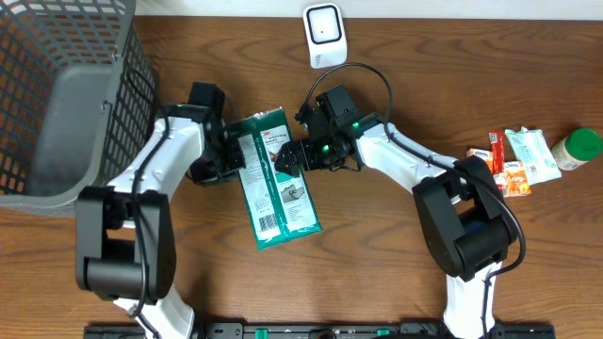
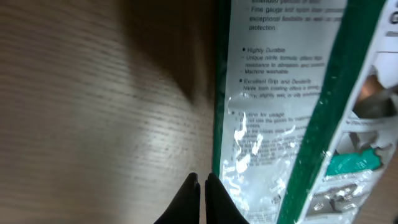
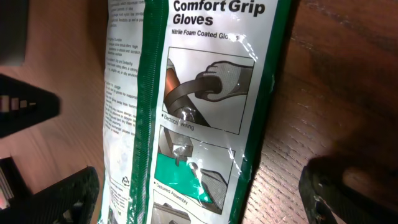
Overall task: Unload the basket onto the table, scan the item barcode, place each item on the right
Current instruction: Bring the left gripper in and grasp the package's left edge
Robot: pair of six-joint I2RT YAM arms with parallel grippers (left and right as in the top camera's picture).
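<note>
A green and white glove package point(image 1: 276, 179) lies flat on the wooden table, its barcode point(image 1: 268, 224) facing up near the front end. The white scanner point(image 1: 325, 33) stands at the table's back edge. My left gripper point(image 1: 229, 155) is at the package's left edge. In the left wrist view that gripper point(image 2: 203, 180) is shut, its fingertips just beside the package point(image 2: 280, 93), with nothing seen between them. My right gripper point(image 1: 287, 158) hangs over the package's upper half. In the right wrist view it point(image 3: 208, 199) is open, one finger on each side of the package point(image 3: 211, 93).
A grey mesh basket point(image 1: 75, 94) fills the back left corner. Several small packets point(image 1: 513, 165) and a green-lidded bottle point(image 1: 577, 148) lie at the right edge. The right arm's cable loops near the scanner.
</note>
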